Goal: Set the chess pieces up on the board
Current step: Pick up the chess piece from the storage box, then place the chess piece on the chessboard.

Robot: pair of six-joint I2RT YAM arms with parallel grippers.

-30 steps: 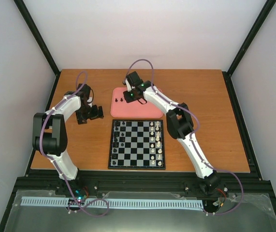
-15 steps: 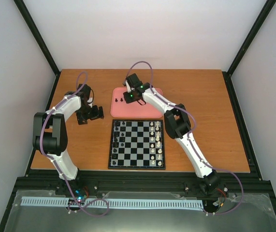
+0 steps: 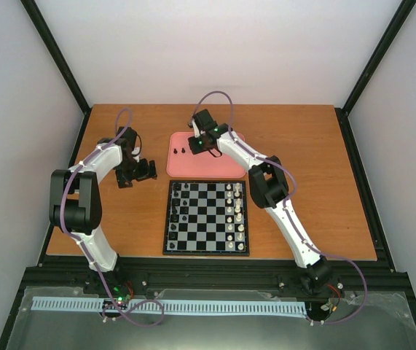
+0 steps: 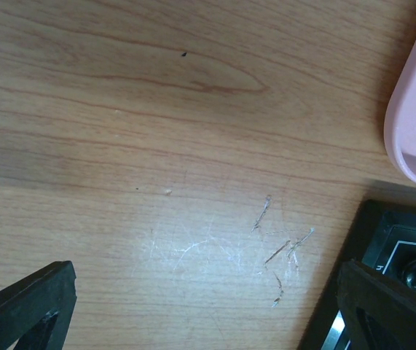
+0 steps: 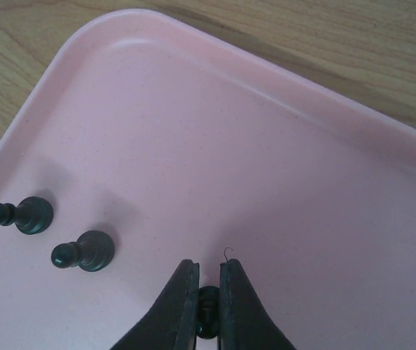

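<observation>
Pawn [image 5: 208, 310] clamped in right gripper [image 5: 208, 273] on tray [image 5: 288, 146], likely for carrying to board [image 3: 206, 217] at 6 o'clock. Two pawns [image 5: 84, 251] wait at 9 o'clock. Left gripper [image 4: 208, 302] hangs wide apart over table [image 4: 157, 109].

Right gripper [image 5: 208, 281] pinched closed, left gripper [image 4: 208, 306] spread wide (pointing down)

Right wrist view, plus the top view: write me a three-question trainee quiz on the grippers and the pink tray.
1. True or false: the right gripper is shut on a black chess piece.
2. Loose pawns on the pink tray: A one, B two, C four?
3. Fill in: the left gripper hangs ___ over the table.
Key: 1 true; 2 B; 3 open.
</observation>
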